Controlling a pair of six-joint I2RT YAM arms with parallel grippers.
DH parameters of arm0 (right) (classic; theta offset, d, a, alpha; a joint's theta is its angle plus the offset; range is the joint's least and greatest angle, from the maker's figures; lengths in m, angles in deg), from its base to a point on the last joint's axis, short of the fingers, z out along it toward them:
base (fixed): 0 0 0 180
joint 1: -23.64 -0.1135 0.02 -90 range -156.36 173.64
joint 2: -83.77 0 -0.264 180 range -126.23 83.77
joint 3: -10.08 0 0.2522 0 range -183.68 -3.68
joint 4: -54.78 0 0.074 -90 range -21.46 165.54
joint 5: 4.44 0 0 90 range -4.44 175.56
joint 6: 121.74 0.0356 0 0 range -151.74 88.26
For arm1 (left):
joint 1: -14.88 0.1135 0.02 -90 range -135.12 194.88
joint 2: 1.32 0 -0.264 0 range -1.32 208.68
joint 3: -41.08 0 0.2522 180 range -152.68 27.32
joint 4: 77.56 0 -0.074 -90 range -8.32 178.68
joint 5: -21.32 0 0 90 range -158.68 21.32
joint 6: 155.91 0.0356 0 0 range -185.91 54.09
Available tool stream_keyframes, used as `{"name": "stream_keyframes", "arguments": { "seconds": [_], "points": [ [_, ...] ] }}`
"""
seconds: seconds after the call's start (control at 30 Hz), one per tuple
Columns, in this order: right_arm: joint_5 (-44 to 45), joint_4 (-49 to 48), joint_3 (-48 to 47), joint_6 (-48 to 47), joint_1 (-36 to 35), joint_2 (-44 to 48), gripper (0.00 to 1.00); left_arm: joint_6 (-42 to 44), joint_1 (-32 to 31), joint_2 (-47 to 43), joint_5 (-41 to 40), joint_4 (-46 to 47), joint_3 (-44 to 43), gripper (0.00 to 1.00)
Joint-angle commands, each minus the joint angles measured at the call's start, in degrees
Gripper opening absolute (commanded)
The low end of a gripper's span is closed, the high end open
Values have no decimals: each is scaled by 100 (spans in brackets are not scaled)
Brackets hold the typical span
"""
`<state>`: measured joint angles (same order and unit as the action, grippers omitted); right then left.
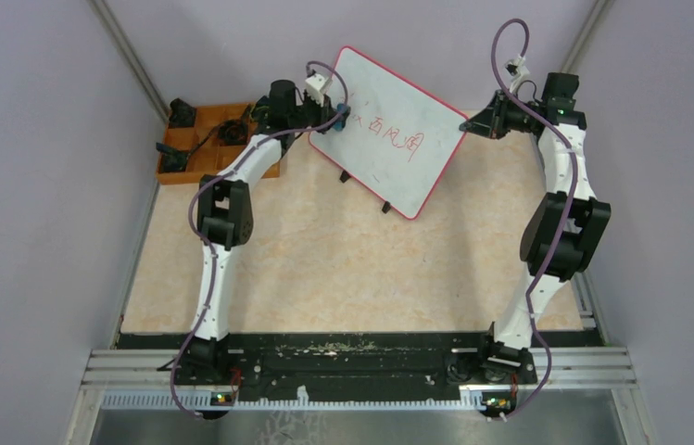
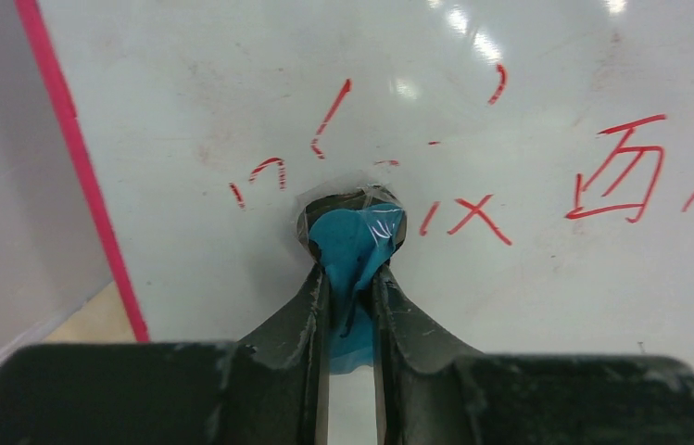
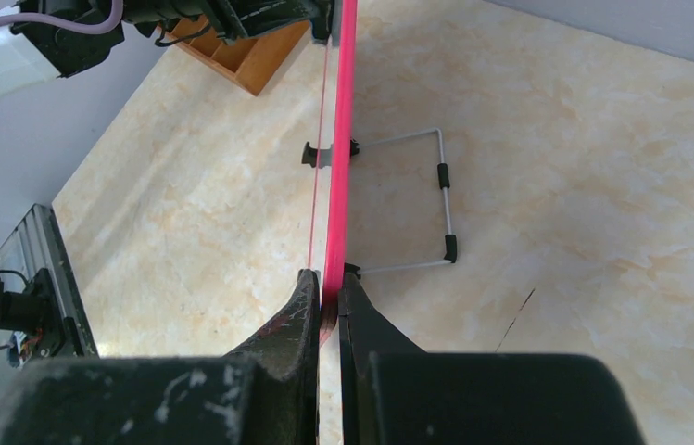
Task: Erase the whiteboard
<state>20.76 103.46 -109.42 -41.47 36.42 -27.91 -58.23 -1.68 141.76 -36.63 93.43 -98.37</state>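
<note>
Spreading between plain lavender walls, the beige marbled table carried the whiteboard at its far middle, standing on edge and turned at an angle to the arms. An orange tray sat at the far left, just beside the left arm. That arm reached forward from its near base, its elbow bent and its wrist turned rightward onto the board's writing face. The right arm rose with its elbow out to the right and its wrist turned left to the board's right corner. The left tool was clamped on a blue pad, which was pressed flat against the board among red strokes. Only the left wrist view showed that the marks nearest the pad were broken fragments. The right tool was pinched on the board's pink frame. Only its wrist view showed a wire stand resting on the table behind the board.
</note>
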Motion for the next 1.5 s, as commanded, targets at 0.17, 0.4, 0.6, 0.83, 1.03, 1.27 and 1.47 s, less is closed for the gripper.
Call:
{"name": "stream_keyframes", "arguments": {
  "seconds": [0.17, 0.4, 0.6, 0.83, 1.03, 1.27, 1.47],
  "points": [
    [-198, 252, 158, -394, -262, 197, 0, -484, -425, -475, 636, 89, 142, 0],
    [-180, 261, 157, -380, -284, 204, 0, -565, -743, -458, 643, 69, 64, 0],
    [-182, 285, 141, -401, -285, 217, 0, -255, -717, -400, 287, -81, -21, 0],
    [-189, 271, 171, -422, -284, 209, 0, 232, -346, -297, -171, -217, -146, 0],
    [-221, 291, 176, -452, -284, 212, 0, 474, 67, -72, -460, -320, -509, 0],
    [-293, 401, 184, -577, -292, 226, 0, 470, 293, 32, -490, -226, -720, 0],
    [-414, 616, 157, -805, -311, 239, 0, 447, 201, 33, -368, -180, -727, 0]
  ]
}}
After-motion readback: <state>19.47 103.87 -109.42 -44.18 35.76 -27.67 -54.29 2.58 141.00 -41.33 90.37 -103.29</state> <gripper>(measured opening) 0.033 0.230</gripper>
